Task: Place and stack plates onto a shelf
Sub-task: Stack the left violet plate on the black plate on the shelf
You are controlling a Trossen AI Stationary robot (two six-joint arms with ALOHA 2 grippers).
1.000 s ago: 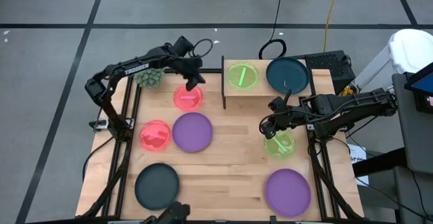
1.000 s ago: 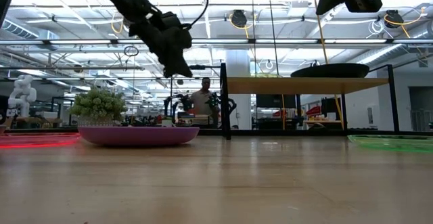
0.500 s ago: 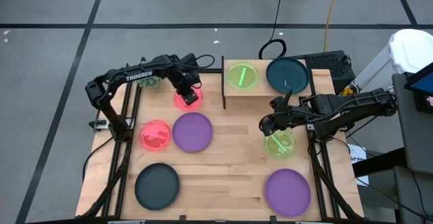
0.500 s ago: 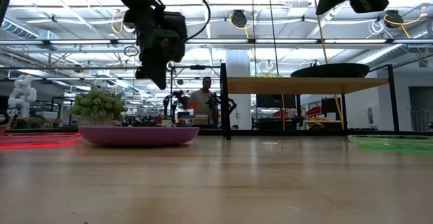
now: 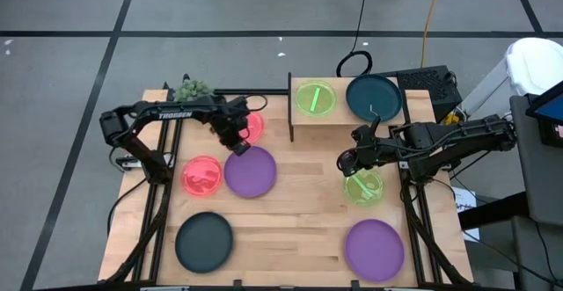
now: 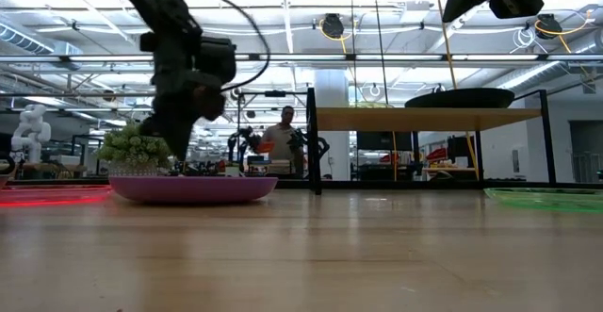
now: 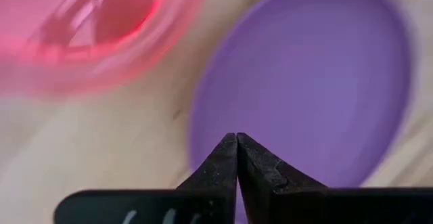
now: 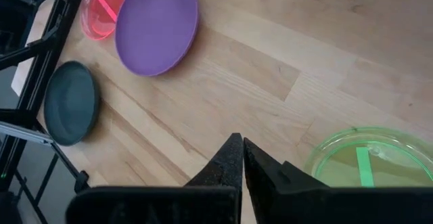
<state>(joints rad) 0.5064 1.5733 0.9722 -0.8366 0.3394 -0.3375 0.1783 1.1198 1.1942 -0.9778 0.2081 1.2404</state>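
Observation:
My left gripper (image 5: 236, 141) is shut and empty, pointing down just above the far left rim of a purple plate (image 5: 251, 170); the left wrist view shows its shut tips (image 7: 237, 137) over that rim (image 7: 203, 116). A pink plate (image 5: 252, 126) lies just beyond it and another pink plate (image 5: 202, 176) to the left. My right gripper (image 5: 349, 163) is shut and empty, raised beside a green plate (image 5: 363, 187). The shelf (image 5: 347, 120) carries a green plate (image 5: 315, 98) and a teal plate (image 5: 374, 97). A teal plate (image 5: 204, 241) and a purple plate (image 5: 374, 249) lie near the front.
A small spiky green plant (image 5: 192, 89) stands at the table's far left corner. The shelf's dark side panel (image 5: 291, 106) stands right of the far pink plate. Bare wood lies between the two purple plates (image 5: 299, 221).
My left gripper has moved from over the far pink plate toward the table's near edge and down, ending low over the purple plate's far rim. Its fingers stay shut. No plate has moved.

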